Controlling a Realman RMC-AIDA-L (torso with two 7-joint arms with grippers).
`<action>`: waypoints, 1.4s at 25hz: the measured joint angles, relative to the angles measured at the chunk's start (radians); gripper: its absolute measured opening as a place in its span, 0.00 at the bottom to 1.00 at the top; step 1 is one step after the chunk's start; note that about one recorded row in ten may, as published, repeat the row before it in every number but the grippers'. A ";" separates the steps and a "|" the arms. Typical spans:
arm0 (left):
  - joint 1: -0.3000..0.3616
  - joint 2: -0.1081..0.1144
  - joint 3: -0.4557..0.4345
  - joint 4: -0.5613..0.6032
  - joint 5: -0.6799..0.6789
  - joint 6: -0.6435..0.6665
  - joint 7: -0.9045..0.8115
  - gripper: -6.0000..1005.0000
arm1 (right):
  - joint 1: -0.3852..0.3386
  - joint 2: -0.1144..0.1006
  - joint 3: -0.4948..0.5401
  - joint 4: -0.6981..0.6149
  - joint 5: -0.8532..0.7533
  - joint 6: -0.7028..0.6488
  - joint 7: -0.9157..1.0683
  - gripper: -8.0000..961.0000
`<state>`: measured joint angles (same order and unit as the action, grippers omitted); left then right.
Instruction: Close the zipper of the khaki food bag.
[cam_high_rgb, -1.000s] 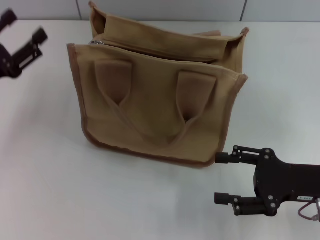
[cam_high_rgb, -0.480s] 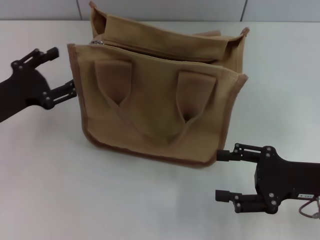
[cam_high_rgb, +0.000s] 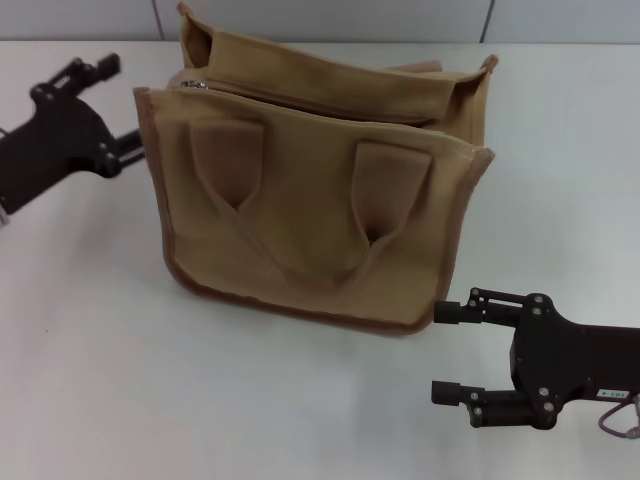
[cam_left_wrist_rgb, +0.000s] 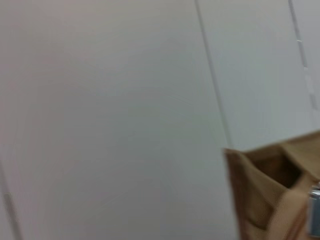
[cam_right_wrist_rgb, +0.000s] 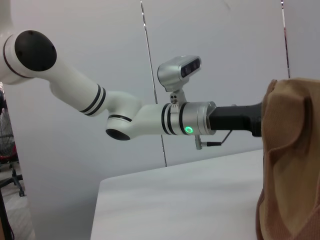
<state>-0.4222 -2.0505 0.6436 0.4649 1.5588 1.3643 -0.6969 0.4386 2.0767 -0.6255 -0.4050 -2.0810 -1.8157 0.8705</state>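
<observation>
The khaki food bag (cam_high_rgb: 310, 220) stands upright in the middle of the table, one handle hanging down on the near side. The zipper (cam_high_rgb: 300, 100) runs along the top and gapes open; its silver pull tab (cam_high_rgb: 197, 86) sits at the bag's left end. My left gripper (cam_high_rgb: 115, 105) is open just left of the bag's upper left corner, near the pull tab and not touching it. The left wrist view shows that bag corner (cam_left_wrist_rgb: 265, 190) and the pull tab (cam_left_wrist_rgb: 314, 212). My right gripper (cam_high_rgb: 447, 350) is open and empty by the bag's lower right corner.
The bag stands on a white table (cam_high_rgb: 150, 400) with a grey wall behind it. The right wrist view shows the bag's side (cam_right_wrist_rgb: 295, 165) and the left arm (cam_right_wrist_rgb: 150, 120) reaching behind it.
My left gripper swung in toward the bag's left edge and came down. The right gripper and the bag have not moved.
</observation>
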 joint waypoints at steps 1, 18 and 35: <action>0.006 -0.016 -0.078 0.012 -0.008 0.015 0.035 0.72 | 0.000 0.000 0.000 0.000 0.000 0.000 0.000 0.81; 0.019 -0.019 -0.129 -0.034 -0.038 0.096 0.201 0.70 | 0.000 0.001 0.001 0.000 0.014 -0.002 0.001 0.81; 0.016 -0.020 -0.120 -0.035 -0.037 0.140 0.240 0.21 | -0.001 -0.001 0.001 0.000 0.027 -0.017 0.001 0.81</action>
<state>-0.4065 -2.0709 0.5233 0.4294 1.5218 1.5039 -0.4569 0.4375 2.0756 -0.6243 -0.4050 -2.0544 -1.8327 0.8711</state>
